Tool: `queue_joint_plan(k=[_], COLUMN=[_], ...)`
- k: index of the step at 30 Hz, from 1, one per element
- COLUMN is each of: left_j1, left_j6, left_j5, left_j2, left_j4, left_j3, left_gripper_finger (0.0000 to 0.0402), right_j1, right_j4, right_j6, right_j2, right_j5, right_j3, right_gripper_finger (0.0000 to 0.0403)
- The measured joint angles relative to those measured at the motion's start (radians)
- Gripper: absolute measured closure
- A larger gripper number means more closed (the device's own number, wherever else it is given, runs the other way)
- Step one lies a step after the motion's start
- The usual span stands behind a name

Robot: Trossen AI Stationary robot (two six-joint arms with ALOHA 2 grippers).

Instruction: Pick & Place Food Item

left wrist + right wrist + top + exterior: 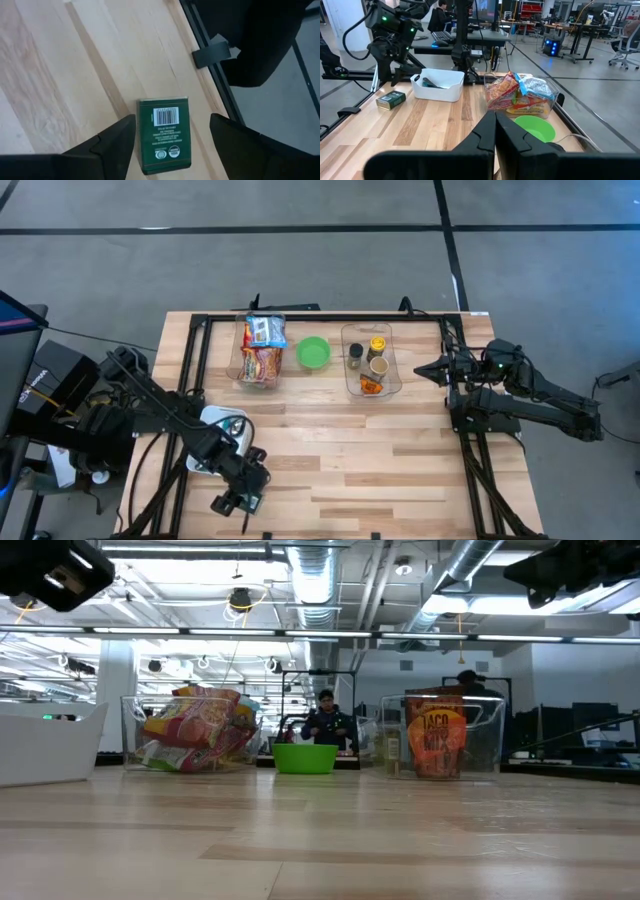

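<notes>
I see the big wooden table (340, 470). The small flat green box (165, 134) lies flat on it, right between my left claw (172, 145)'s 2 fingers, which stand apart and hold nothing. I think the box is light and stiff; grab its 2 long sides. My right claw (495, 131) waits far off, pressed together.

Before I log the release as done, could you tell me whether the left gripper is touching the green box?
Apart. In the left wrist view the left gripper is open, and bare wood shows between each finger and the green box lying on the table.
</notes>
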Motion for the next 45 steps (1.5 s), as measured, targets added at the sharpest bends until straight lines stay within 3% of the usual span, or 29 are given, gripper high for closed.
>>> queue_joint_plan(k=[14, 33, 45], left_j1=[-0.019, -0.115, -0.115], left_j6=[0.030, 0.022, -0.005], left_j5=[0.020, -0.072, -0.084], left_j2=[0.180, 0.318, 0.317], left_j4=[-0.305, -0.311, -0.307], left_j3=[0.252, 0.257, 0.257], left_gripper_finger=[0.0151, 0.0151, 0.0151], right_j1=[0.000, 0.000, 0.000], right_j4=[-0.003, -0.003, -0.003], right_j6=[0.000, 0.000, 0.000], right_j2=[0.000, 0.000, 0.000], right_j5=[0.000, 0.000, 0.000], right_j3=[0.000, 0.000, 0.000], right_gripper_finger=[0.0403, 0.0403, 0.0403])
